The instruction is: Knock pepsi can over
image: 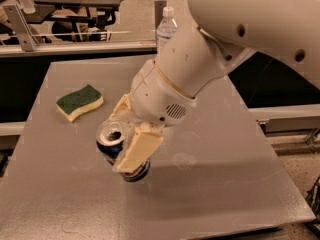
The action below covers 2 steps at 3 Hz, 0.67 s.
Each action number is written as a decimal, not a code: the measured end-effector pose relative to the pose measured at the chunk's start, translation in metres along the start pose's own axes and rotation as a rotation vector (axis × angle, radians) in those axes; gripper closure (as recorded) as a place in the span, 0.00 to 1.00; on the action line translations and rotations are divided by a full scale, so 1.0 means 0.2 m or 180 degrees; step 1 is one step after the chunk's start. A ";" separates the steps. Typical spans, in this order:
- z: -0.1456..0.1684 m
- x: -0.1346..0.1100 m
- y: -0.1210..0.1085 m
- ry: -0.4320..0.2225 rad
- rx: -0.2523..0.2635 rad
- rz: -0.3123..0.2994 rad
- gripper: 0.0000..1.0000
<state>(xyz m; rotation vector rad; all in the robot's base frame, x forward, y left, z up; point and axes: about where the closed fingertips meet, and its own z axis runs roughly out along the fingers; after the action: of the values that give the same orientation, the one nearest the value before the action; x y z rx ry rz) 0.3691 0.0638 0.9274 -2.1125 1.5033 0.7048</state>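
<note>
Jaws of the gripper [128, 133] are seen closed on the pepsi can [113, 138], one finger on each side. The can is held tilted towards the front edge of the table [225, 184], left of its middle, its open top turned up and leftward; the tilt is judged to be the start of the knock-over. A green and yellow sponge [79, 102] is left lying near the left edge. A water bottle [166, 30] is stood upright at the far edge, well apart. A matt grey surface is shown, with desks beyond.
</note>
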 end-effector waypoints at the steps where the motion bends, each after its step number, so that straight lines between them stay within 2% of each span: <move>1: -0.03 0.06 -0.08 0.0715 -0.0093 -0.0198 1.00; 2: -0.01 0.09 -0.12 0.1192 -0.0068 -0.0379 1.00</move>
<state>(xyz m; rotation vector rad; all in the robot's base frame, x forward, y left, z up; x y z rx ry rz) 0.3969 0.0569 0.9180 -2.4261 1.5384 0.2929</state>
